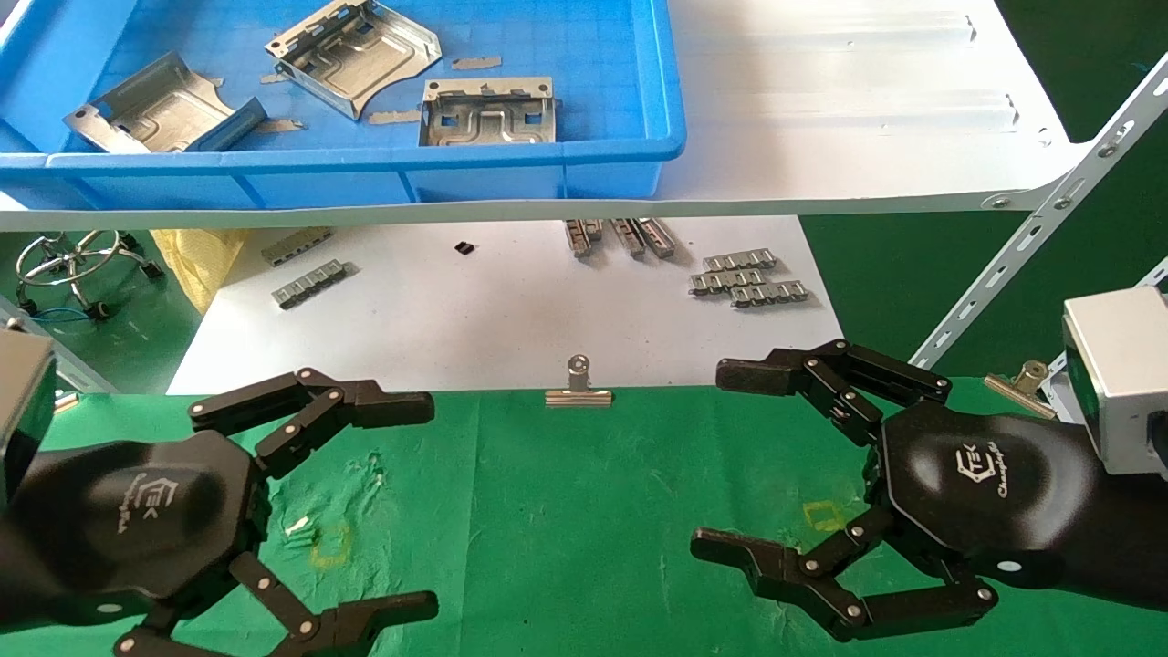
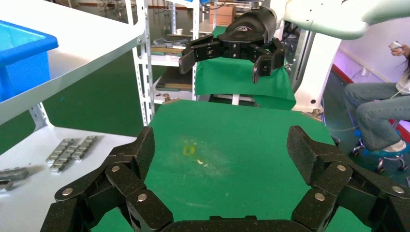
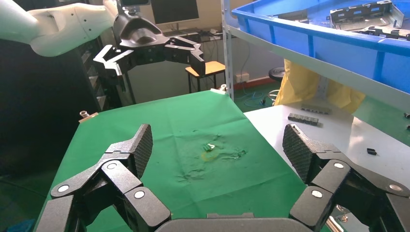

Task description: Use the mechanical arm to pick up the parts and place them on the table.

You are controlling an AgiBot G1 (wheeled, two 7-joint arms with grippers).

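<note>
Left end effector: fingers spread wide, empty, above bench.
Right end effector: likewise splayed, empty.
Stamped brackets: in blue tray, ahead, higher; approach from above, grip flanges.

parts: 3 | blue tray: 1 | binder clips: 2 | end effectors: 2 | yellow marks: 2

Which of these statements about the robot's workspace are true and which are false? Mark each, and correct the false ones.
1. Three parts lie in the blue tray. True.
2. The left gripper holds a part. False: it is open and empty above the table.
3. The right gripper is open. True.
4. One part already lies on the green table. False: none lies there.
5. A binder clip sits at the table's far edge. True.
</note>
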